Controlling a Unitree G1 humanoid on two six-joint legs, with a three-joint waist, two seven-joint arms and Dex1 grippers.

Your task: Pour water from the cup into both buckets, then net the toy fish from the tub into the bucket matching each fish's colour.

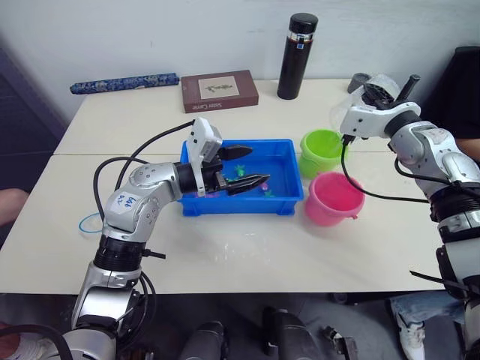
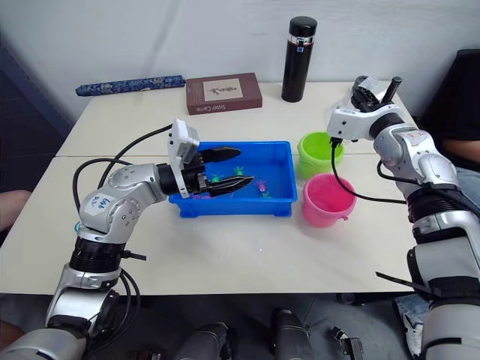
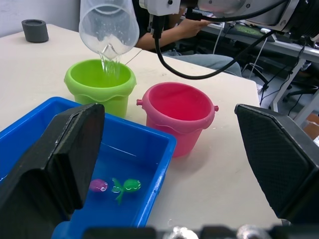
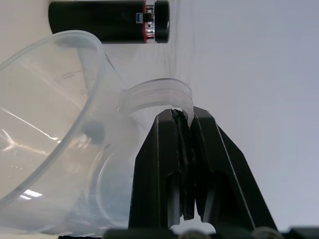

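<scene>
My right gripper (image 4: 182, 114) is shut on the handle tab of the clear cup (image 3: 108, 25). The cup is tilted over the lime green bucket (image 1: 315, 161), and water streams from its lip into that bucket (image 3: 99, 89). The pink bucket (image 1: 330, 206) stands just in front of the green one, to the right of the blue tub (image 1: 240, 206). My left gripper (image 1: 259, 165) hangs open over the tub with nothing between its fingers. A pink fish (image 3: 98, 185) and a green fish (image 3: 130, 185) float in the tub. The net's blue ring (image 1: 88, 223) peeks out beside my left arm.
A tall black flask (image 1: 298, 56), a brown book (image 1: 219, 91) and a blue patterned roll (image 1: 124, 82) line the table's far side. A small grey cap (image 3: 35, 30) sits behind the green bucket. A person (image 1: 465, 82) sits at the far right.
</scene>
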